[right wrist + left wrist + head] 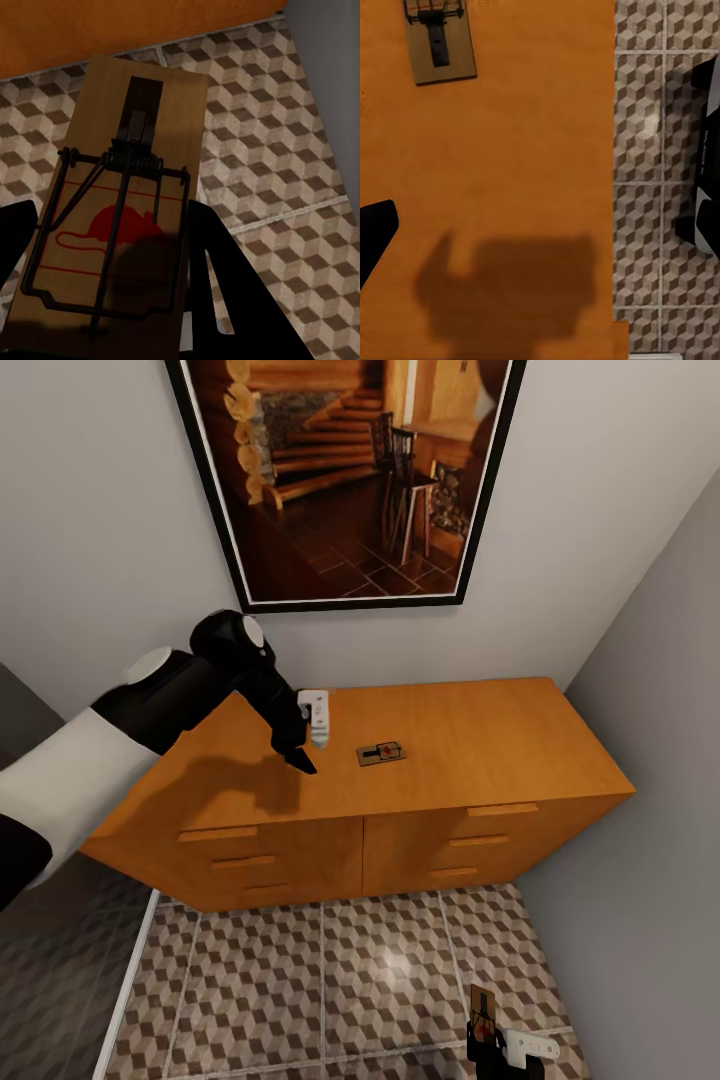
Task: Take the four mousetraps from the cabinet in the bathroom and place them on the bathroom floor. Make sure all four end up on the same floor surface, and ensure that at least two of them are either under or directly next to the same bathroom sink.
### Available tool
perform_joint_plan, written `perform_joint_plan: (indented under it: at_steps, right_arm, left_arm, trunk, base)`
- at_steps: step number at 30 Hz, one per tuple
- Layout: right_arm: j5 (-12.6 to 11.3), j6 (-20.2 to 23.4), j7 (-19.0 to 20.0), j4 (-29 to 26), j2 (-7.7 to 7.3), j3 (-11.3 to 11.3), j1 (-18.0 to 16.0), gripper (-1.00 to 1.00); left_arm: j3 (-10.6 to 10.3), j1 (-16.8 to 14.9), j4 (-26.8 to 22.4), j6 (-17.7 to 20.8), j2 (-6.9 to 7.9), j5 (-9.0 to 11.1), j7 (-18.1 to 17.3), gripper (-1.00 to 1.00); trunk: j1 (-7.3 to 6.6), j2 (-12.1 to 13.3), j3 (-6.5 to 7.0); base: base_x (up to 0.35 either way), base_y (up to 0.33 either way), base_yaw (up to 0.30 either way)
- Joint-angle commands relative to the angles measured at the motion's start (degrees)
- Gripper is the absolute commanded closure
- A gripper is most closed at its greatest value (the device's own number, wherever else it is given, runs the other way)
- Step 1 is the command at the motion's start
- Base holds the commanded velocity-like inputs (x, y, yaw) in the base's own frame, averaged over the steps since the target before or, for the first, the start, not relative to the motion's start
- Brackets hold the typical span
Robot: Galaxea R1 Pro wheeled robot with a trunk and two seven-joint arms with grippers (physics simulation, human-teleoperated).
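Orange cabinet (480,730) surface: mousetrap (381,753) just beside left hand (300,745), hovering, grip can't tell. Right hand (495,1050) low, clamped on second mousetrap (124,202).

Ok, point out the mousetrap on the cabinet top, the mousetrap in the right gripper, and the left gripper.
mousetrap on the cabinet top (381,753), head view, middle of its board.
mousetrap in the right gripper (124,217), right wrist view, on the red mouse print.
left gripper (298,745), head view, between its fingertips.
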Motion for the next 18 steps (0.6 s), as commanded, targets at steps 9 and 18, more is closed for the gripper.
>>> perform_joint_plan:
  at_steps: [9,18]
  right_arm:
    - [-0.16,-0.13,-0.43,0.04,0.02,0.5,-0.05,1.0]
    - [-0.16,-0.13,-0.43,0.05,0.02,0.5,-0.05,1.0]
  left_arm:
    - [10.69,-0.06,2.75,0.71,-1.62,-0.53,-0.42,-1.0]
    - [12.42,-0.02,6.03,0.78,-3.04,-0.61,-0.42,-1.0]
  trunk:
    - [0.03,-0.09,-0.09]
    - [0.03,-0.09,-0.09]
  base:
    - [0.0,0.0,0.0]
    - [0.0,0.0,0.0]
